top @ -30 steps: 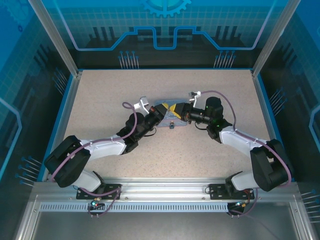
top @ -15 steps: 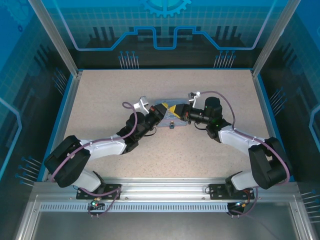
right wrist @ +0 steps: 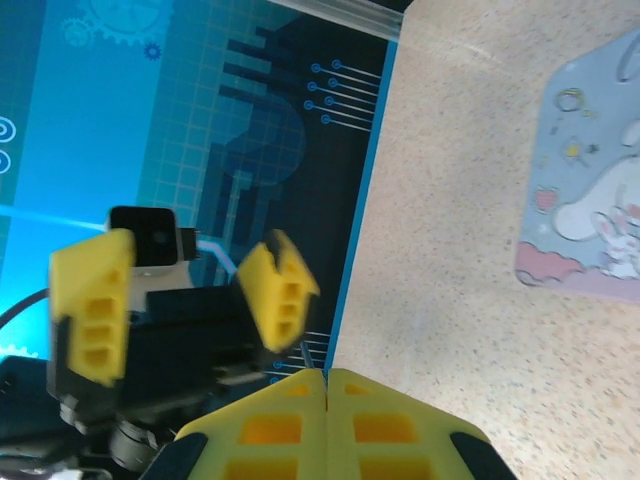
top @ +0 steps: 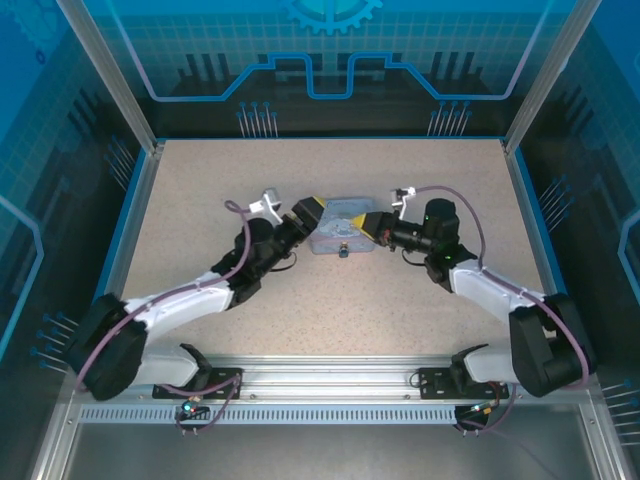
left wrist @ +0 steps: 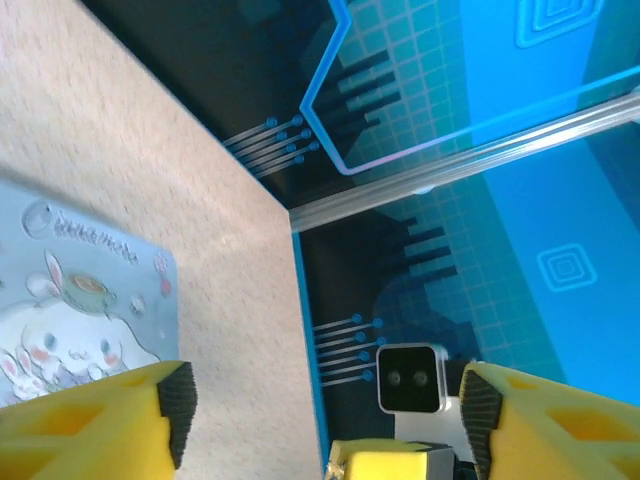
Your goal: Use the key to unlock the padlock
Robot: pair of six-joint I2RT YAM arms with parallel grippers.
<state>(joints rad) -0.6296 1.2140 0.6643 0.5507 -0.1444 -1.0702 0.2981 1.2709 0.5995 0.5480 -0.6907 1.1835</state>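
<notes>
Both arms stretch in toward mid-counter, tips facing each other. Left hand (top: 308,211) has its jaws spread wide, while the right hand (top: 367,226) is pinched fully together.

The tiny dark padlock (top: 342,250), with a brassy glint, sits at the pale tin's (top: 346,214) near edge.

Tin box (top: 340,230) pale blue, white cartoon bunny print, pink bits. Table (top: 400,300) beige, speckled. My left gripper (top: 309,210) and right gripper (top: 366,222) yellow, black pads. My arms (top: 190,298) white and black. Walls (top: 330,45) blue, grid and circuit-line pattern.
</notes>
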